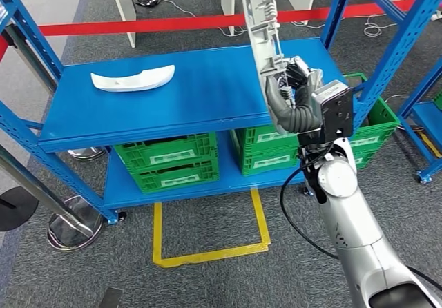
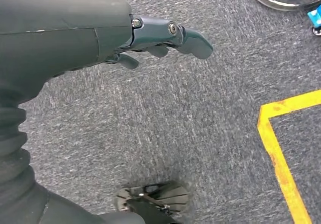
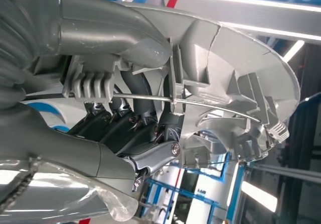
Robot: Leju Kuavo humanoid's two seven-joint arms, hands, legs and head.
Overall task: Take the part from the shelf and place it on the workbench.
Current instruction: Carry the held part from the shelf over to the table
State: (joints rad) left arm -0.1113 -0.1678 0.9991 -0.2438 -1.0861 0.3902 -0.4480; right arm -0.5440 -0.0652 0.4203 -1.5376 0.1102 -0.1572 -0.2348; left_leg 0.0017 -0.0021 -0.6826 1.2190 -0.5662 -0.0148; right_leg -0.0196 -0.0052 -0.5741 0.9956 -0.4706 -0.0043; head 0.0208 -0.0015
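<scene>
My right hand (image 1: 292,90) grips the lower end of a long grey ribbed plastic part (image 1: 262,25) and holds it upright above the right side of the blue shelf's upper board (image 1: 208,94). In the right wrist view the same part (image 3: 234,78) lies across the palm with the thumb (image 3: 113,30) over it and the dark fingers (image 3: 128,128) curled under it. A second, white curved part (image 1: 132,80) lies flat on the left of the upper board. My left hand (image 2: 162,35) hangs over grey carpet with its fingers stretched out, holding nothing.
Green crates (image 1: 169,159) (image 1: 271,149) sit on the shelf's lower board, another (image 1: 378,118) stands behind the right upright. Blue shelf posts (image 1: 391,52) flank the raised part. A yellow floor outline (image 1: 208,253) marks the carpet in front. Red tape (image 1: 146,25) runs behind the shelf.
</scene>
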